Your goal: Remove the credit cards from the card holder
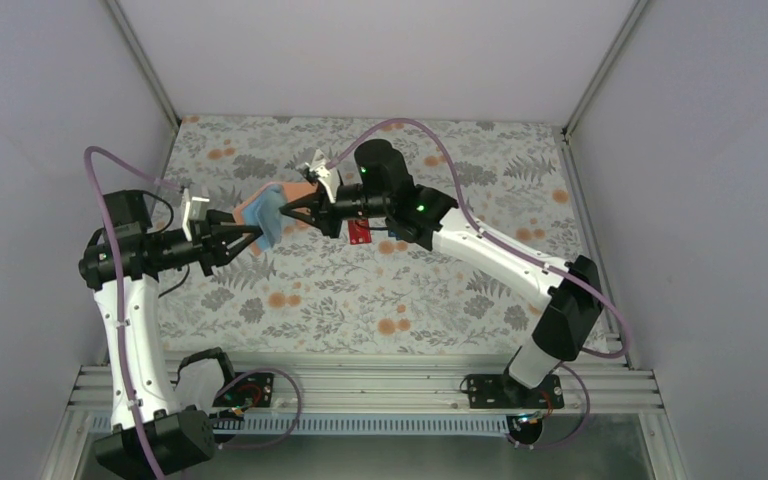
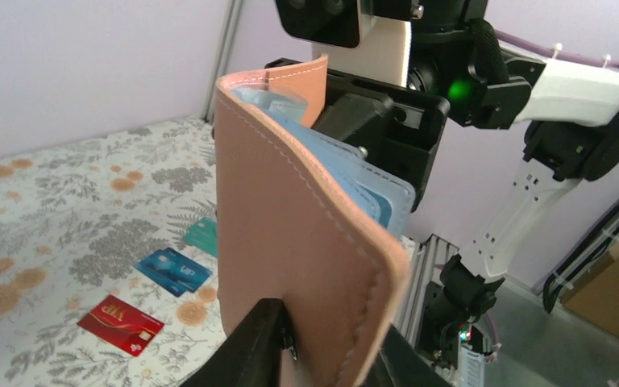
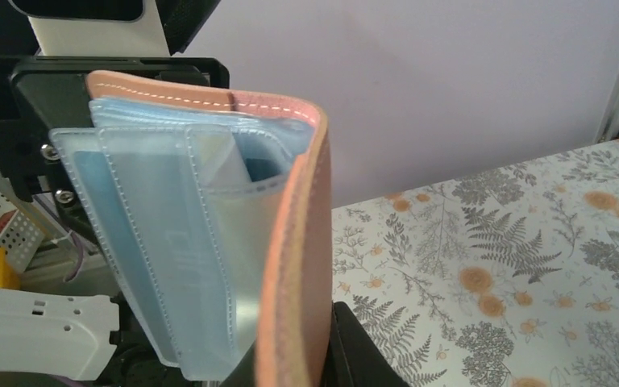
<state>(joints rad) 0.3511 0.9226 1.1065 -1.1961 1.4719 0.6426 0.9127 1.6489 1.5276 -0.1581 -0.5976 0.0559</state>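
Left end effector (image 2: 322,356) on card holder (image 2: 306,226) edge

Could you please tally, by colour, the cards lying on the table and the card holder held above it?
red flat rectangular card: 1
blue flat rectangular card: 1
teal green flat rectangular card: 1
pinkish-brown folding card holder: 1
Total: 4

The holder (image 2: 306,242) is seen salmon-pink outside, edged with pale stitching, and light blue inside behind clear pockets. A red card (image 2: 121,325), a blue card (image 2: 173,271) and a teal card (image 2: 203,236) are shown. The table (image 1: 440,290) is covered in pale grey, printed with grey ferns and orange blossoms. The walls (image 1: 360,50) are pale lilac, the arms (image 1: 490,250) white and black, the cables (image 1: 400,122) purple.
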